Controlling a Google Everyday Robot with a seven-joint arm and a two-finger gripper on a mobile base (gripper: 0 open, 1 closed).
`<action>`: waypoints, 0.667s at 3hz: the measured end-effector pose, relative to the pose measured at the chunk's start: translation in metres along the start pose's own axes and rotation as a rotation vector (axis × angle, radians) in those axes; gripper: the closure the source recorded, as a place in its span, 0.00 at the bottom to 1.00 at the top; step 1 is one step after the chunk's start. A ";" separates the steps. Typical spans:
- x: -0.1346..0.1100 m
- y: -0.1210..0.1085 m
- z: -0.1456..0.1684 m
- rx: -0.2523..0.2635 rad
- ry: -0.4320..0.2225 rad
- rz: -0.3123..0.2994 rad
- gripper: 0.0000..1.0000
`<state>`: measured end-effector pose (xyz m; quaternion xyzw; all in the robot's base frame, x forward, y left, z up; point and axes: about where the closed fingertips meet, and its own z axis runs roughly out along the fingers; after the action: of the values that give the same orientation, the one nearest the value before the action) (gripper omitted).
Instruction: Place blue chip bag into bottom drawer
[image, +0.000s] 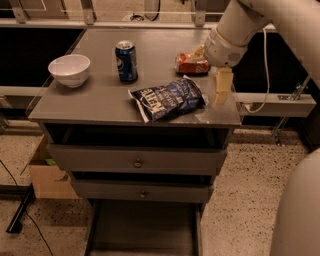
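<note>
The blue chip bag lies flat on the grey cabinet top, near its front right part. It is dark navy foil with white lettering. My gripper hangs down from the white arm just to the right of the bag, close above the cabinet top near its right edge, and holds nothing that I can see. The bottom drawer is pulled out below the two knobbed drawer fronts. It is a shallow grey tray near the floor with nothing visible in it.
A blue soda can stands behind the bag. A red crushed can lies at the back right, under my arm. A white bowl sits at the left. A cardboard box stands on the floor left of the cabinet.
</note>
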<state>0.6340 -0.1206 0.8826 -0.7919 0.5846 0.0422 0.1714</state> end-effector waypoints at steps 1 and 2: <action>0.001 -0.008 -0.001 0.019 0.043 -0.002 0.00; 0.001 -0.009 -0.001 0.021 0.048 -0.003 0.00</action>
<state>0.6426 -0.1194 0.8852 -0.7917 0.5878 0.0165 0.1658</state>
